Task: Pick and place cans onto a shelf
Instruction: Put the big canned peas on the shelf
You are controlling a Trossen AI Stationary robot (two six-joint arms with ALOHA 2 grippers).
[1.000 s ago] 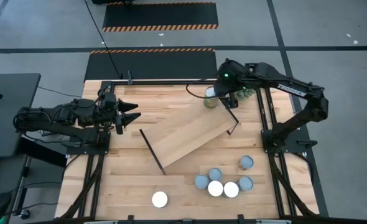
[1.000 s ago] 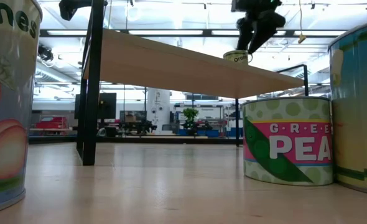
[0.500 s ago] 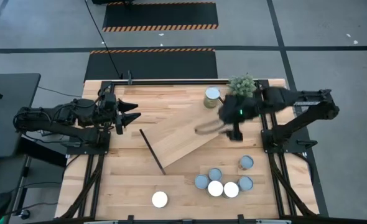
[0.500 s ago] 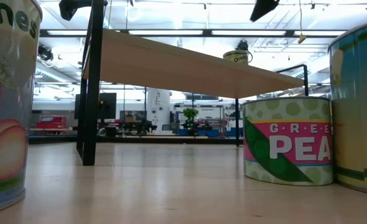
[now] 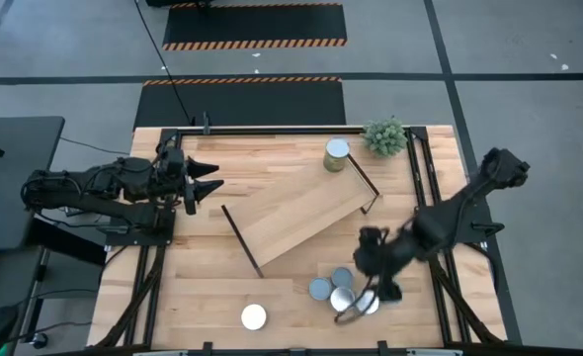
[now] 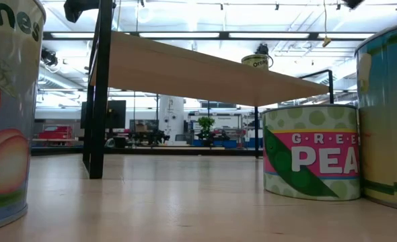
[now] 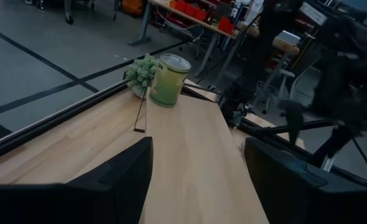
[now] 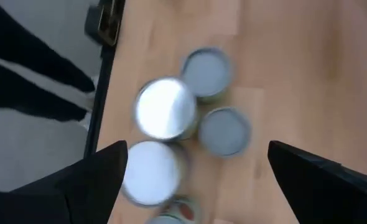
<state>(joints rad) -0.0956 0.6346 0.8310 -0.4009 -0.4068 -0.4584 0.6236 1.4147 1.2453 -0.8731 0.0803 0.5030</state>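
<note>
The rectangular light-wood plank shelf [image 5: 301, 220] with thin black rails at its short ends lies at a slant across the middle of the larger wooden desk [image 5: 203, 287]. One small cylindrical can with a pale round top and olive-green sides [image 5: 337, 155] stands upright on the shelf's far end, beside the black rail there; the left wrist view shows the same can [image 7: 169, 79] just beside a small green potted plant [image 7: 142, 73], and the low view shows it [image 6: 256, 61] perched on the shelf's top surface. The plant [image 5: 384, 135] sits at the desk's far right corner.

The right gripper [image 5: 366, 293] hangs over a cluster of cans at the desk's near right, its fingers spread wide apart and holding nothing. Its own camera looks down on that cluster: a bright silver-topped can [image 8: 165, 107], two greyish-blue-topped cans [image 8: 206, 66] [image 8: 224, 130] and a white-topped can [image 8: 149, 163], packed closely together. A lone white-topped can [image 5: 254, 316] stands well apart, at the near edge toward the left.

The left gripper [image 5: 210, 181] waits at the desk's left edge, fingers apart and empty, pointing toward the shelf.
</note>
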